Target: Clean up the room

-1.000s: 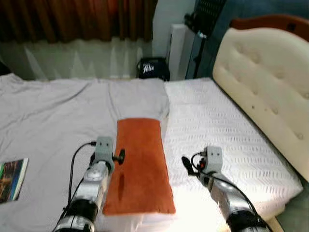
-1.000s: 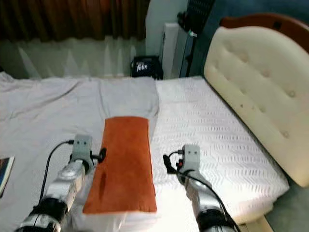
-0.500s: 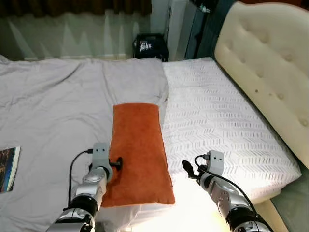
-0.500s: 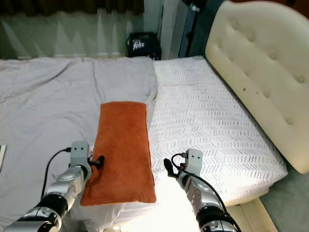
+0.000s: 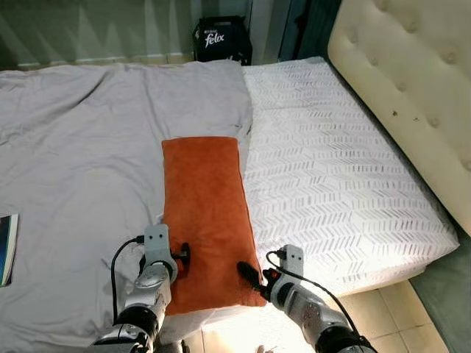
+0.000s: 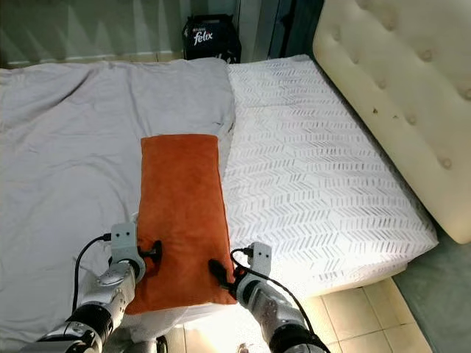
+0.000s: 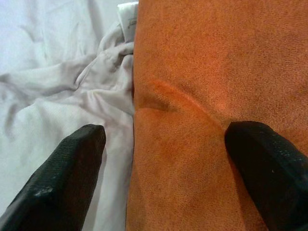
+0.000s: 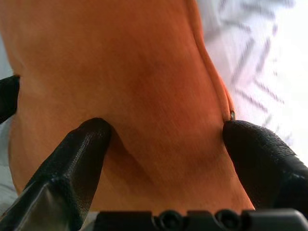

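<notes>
Since the earlier frames the camera has tilted down, and both tools have closed in on the near end of the pillow (image 5: 205, 213). The right tool (image 5: 249, 273), formerly apart over the white mattress (image 5: 346, 184), now sits at the pillow's 5 o'clock corner, fingers spread across that corner, pressing the fabric. The left tool (image 5: 182, 256) is at the 7 o'clock edge, spread, one finger (image 7: 264, 168) on the pillow and one on the grey sheet (image 5: 81, 169). A black bag (image 5: 221, 40) at 12 o'clock reads "felix". A book (image 5: 6, 246) lies at 9 o'clock. Tiled floor (image 5: 383, 309) is open at 5 o'clock.
</notes>
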